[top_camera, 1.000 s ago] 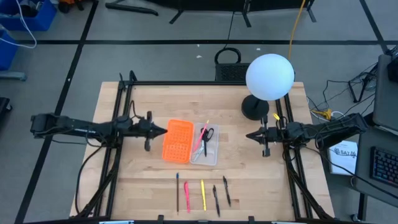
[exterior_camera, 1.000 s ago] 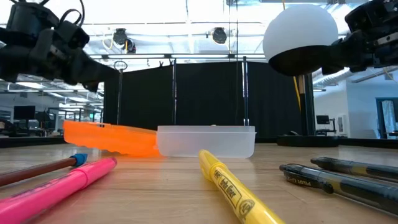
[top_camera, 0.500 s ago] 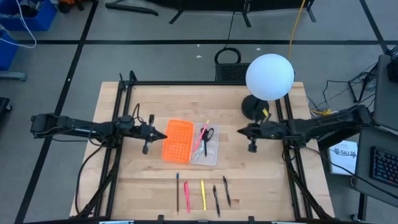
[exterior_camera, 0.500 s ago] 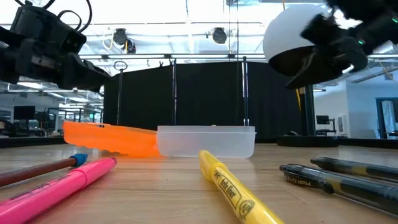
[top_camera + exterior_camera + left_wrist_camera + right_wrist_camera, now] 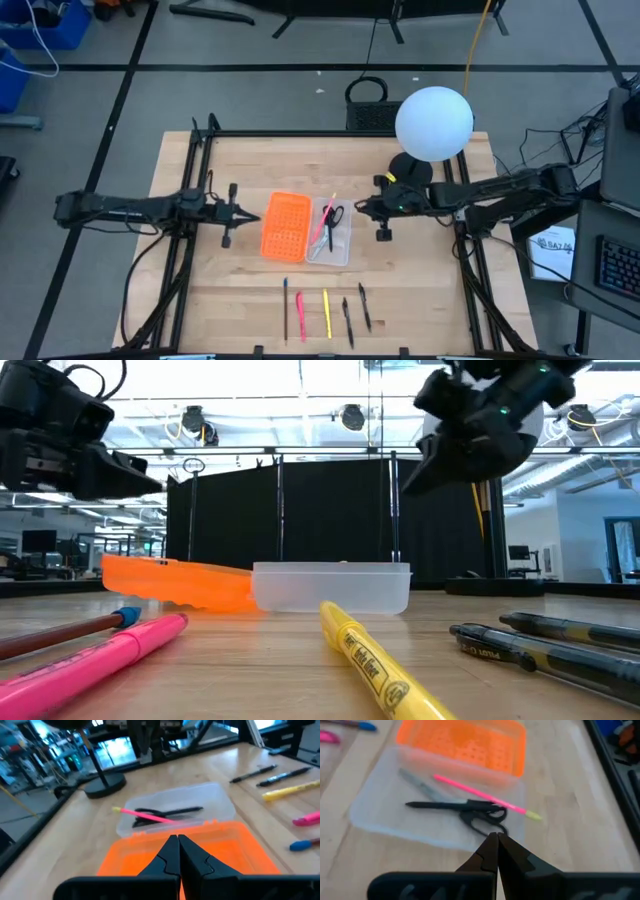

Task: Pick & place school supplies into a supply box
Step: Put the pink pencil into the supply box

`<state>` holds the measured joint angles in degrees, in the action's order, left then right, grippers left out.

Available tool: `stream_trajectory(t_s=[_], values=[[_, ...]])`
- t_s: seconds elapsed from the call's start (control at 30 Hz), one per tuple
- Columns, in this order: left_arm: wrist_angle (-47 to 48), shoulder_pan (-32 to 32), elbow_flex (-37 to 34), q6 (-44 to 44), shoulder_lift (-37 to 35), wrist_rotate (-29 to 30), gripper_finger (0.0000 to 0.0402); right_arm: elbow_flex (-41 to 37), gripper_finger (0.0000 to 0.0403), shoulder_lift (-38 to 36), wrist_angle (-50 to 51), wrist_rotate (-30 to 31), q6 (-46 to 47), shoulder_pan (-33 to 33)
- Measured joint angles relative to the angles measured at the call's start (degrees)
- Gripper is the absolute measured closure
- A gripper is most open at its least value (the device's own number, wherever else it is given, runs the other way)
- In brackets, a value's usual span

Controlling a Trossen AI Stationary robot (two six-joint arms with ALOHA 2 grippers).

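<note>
The supply box (image 5: pixel 336 240), a clear shallow tray, lies mid-table with the orange perforated piece (image 5: pixel 285 225) against its left side. Inside the box (image 5: pixel 395 815) lie the black-handled scissors (image 5: pixel 470 810) and a pink pencil (image 5: pixel 480 797). Several pens and markers lie in a row by the near edge: brown (image 5: pixel 285 308), pink (image 5: pixel 300 315), yellow (image 5: pixel 326 312) and two black (image 5: pixel 347 322) (image 5: pixel 365 306). My left gripper (image 5: pixel 262 216) hovers shut at the orange piece's left edge (image 5: pixel 177 845). My right gripper (image 5: pixel 358 209) hovers shut just right of the box (image 5: pixel 496 842).
A lamp with a white globe (image 5: pixel 433 122) and a black base (image 5: pixel 410 172) stands at the far right, close behind my right arm. Black frame rails (image 5: pixel 190 230) run along both table sides. Bare wood lies between the box and the row of pens.
My right gripper has travelled toward the table's left edge, from near the right rail to just beside the supply box, staying shut. My left arm has drawn back slightly toward the left edge. The box, the orange piece and the pens have not moved.
</note>
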<state>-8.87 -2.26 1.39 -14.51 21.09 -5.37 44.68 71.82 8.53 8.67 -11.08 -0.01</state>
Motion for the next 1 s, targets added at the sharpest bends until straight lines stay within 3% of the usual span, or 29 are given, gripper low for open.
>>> stream_trajectory(t_s=[0.2,0.53,0.73,1.0], values=[[3.8,0.0,0.0,-0.2,-7.9,1.3,0.0401,14.3,0.0403,12.4,15.9,-1.3,-6.1,-2.8],[4.5,0.0,0.0,1.5,-8.0,8.4,0.0365,46.4,0.0403,36.8,39.2,-4.3,-15.5,-4.3],[4.6,0.0,0.0,2.2,-8.0,8.4,0.036,51.0,0.039,41.9,37.8,-4.2,-23.2,-3.0],[7.5,0.0,0.0,4.3,-8.0,8.4,0.0365,52.3,0.0307,45.3,34.5,-3.2,-25.7,-1.8]])
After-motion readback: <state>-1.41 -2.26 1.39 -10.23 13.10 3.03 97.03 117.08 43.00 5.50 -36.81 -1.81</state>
